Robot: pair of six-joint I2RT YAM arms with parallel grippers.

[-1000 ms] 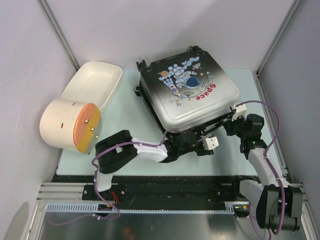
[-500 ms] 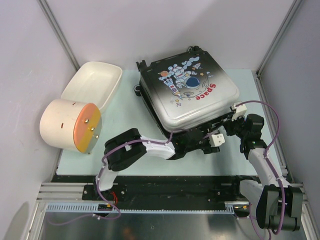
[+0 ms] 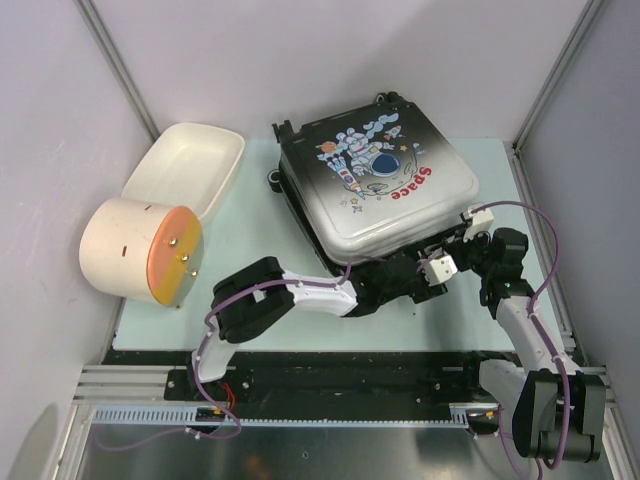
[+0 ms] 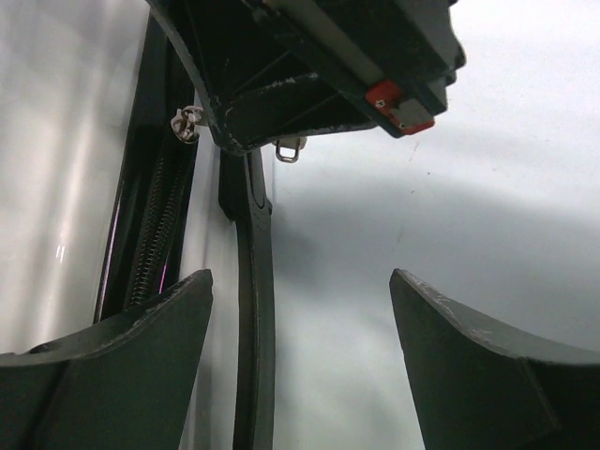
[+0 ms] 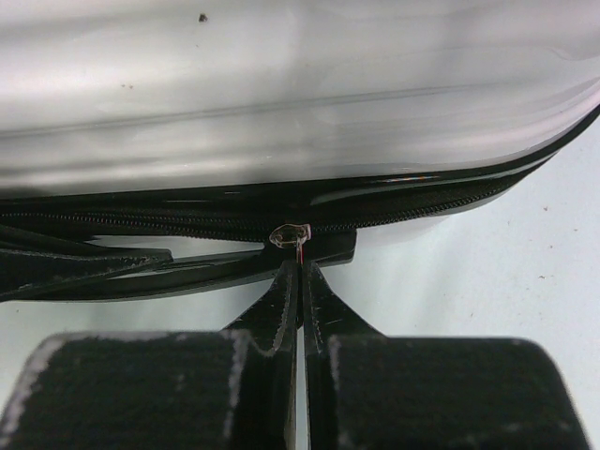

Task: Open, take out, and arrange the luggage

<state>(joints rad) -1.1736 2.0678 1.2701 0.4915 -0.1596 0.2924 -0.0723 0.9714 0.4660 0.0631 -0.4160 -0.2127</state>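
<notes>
The luggage [image 3: 375, 185], white fading to black with the astronaut "Space" print, lies flat at the back right of the mat. My right gripper [image 3: 458, 250] is at its near right corner. In the right wrist view it [image 5: 300, 272] is shut on a small metal zipper pull [image 5: 291, 234] on the zip line under the white shell [image 5: 281, 84]. My left gripper [image 3: 440, 262] reaches along the near edge and is open. In the left wrist view its fingers [image 4: 141, 356] stand wide apart, with a black trim strip [image 4: 253, 309] between them, untouched.
A cream plastic tub [image 3: 190, 165] and a cream cylinder with an orange end [image 3: 140, 250] sit at the left of the pale green mat [image 3: 250, 230]. Grey walls close in both sides.
My left gripper has slid right along the luggage's near edge, closer to my right gripper. The right arm and the luggage have barely moved.
</notes>
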